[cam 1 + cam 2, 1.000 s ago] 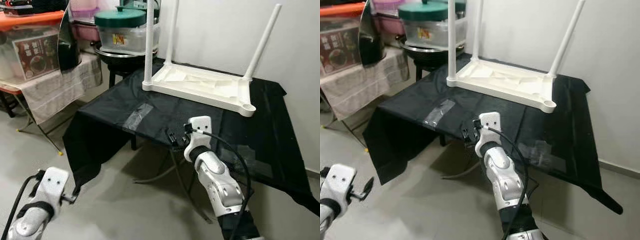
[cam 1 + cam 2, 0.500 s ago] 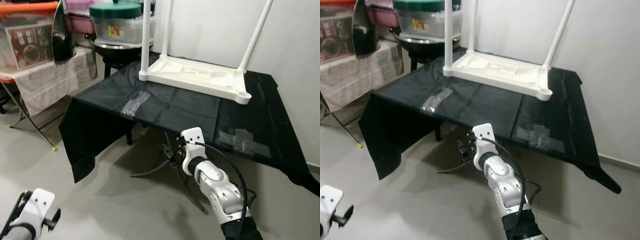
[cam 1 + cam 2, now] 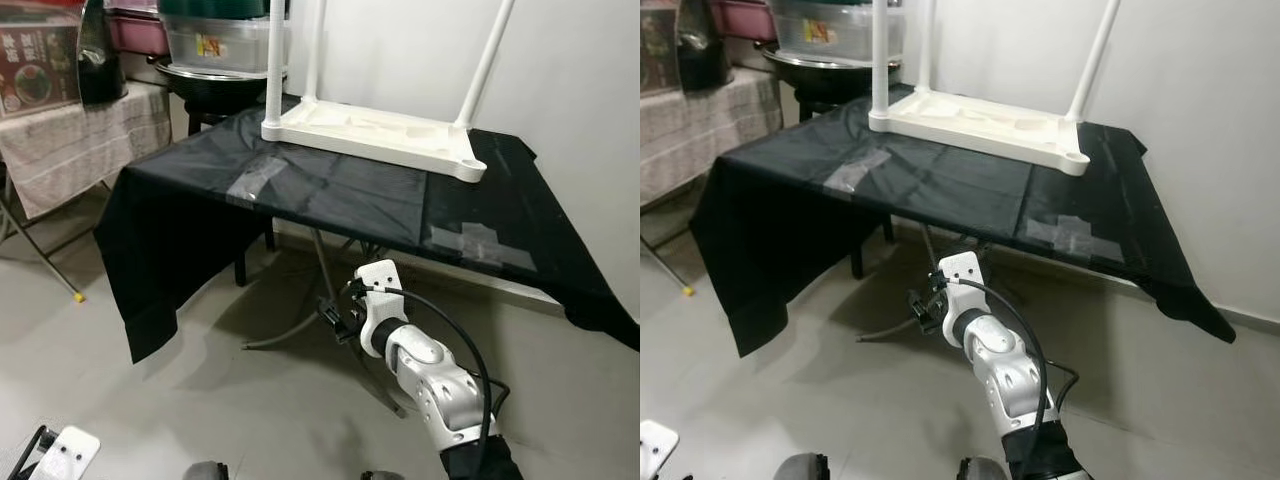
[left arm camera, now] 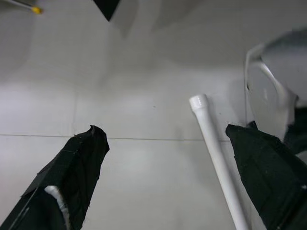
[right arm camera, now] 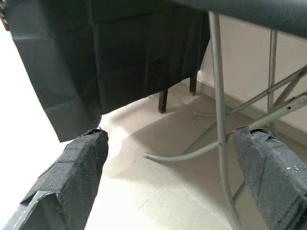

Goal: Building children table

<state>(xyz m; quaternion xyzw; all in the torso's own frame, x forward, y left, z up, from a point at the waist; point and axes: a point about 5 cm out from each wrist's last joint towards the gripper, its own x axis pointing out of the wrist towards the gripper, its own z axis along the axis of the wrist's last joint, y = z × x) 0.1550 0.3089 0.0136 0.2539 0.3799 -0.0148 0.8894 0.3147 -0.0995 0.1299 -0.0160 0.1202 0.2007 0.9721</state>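
The white children's table [image 3: 375, 135] lies upside down on a black cloth-covered folding table [image 3: 330, 195], with three white legs [image 3: 273, 60] standing up from it. A loose white leg [image 4: 216, 158] lies on the grey floor in the left wrist view. My left gripper [image 4: 163, 132] hangs open above it, and the leg runs close to one finger without being held. The left wrist [image 3: 62, 458] sits at the bottom left corner. My right gripper [image 3: 335, 322] is open and empty, low in front of the folding table, below its top.
The folding table's grey metal legs [image 5: 218, 120] and the hanging cloth [image 3: 150, 260] are just ahead of the right gripper. A towel-covered side table [image 3: 60, 140] with plastic containers [image 3: 215, 45] stands at the back left. A white wall runs behind.
The whole view has shifted, so the folding table now looks further left and higher. The right gripper has dropped from the table's edge to below its top. The left wrist has sunk to the bottom corner.
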